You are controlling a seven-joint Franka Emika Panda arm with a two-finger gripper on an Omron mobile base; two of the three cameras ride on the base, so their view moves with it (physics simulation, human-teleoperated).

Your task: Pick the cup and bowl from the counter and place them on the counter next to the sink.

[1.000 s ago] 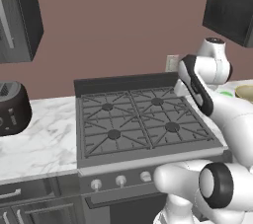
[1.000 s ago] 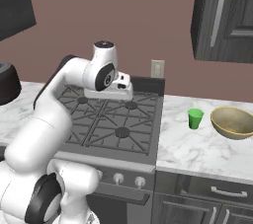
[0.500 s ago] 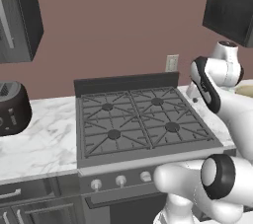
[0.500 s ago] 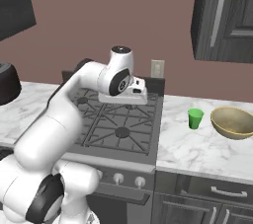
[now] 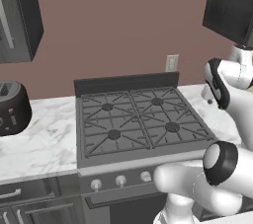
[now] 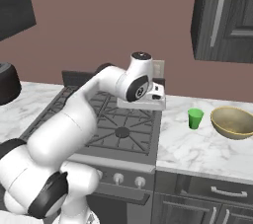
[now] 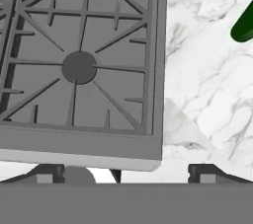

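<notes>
Gripper (image 7: 126, 171) w/ jaws spread wide, holding nothing, hangs over the stove's (image 6: 111, 119) right edge where it meets the counter (image 6: 197, 146). Cup (image 6: 195, 118), small & green, stands on the counter right of the stove; in hand view only its edge pokes in at upper right (image 7: 245, 25). Bowl (image 6: 233, 122) sits just right of the cup, near but apart.

Risks, as I judge: cup is light & narrow, so an off-centre descent could tip it or knock it into the bowl; a finger could also clip the stove's raised rim on the way over. Sink isn't visible from here.

Count: 1 cup, 1 bowl, 1 stove w/ 4 burners, 1 toaster (image 5: 12, 108) far left of stove
</notes>
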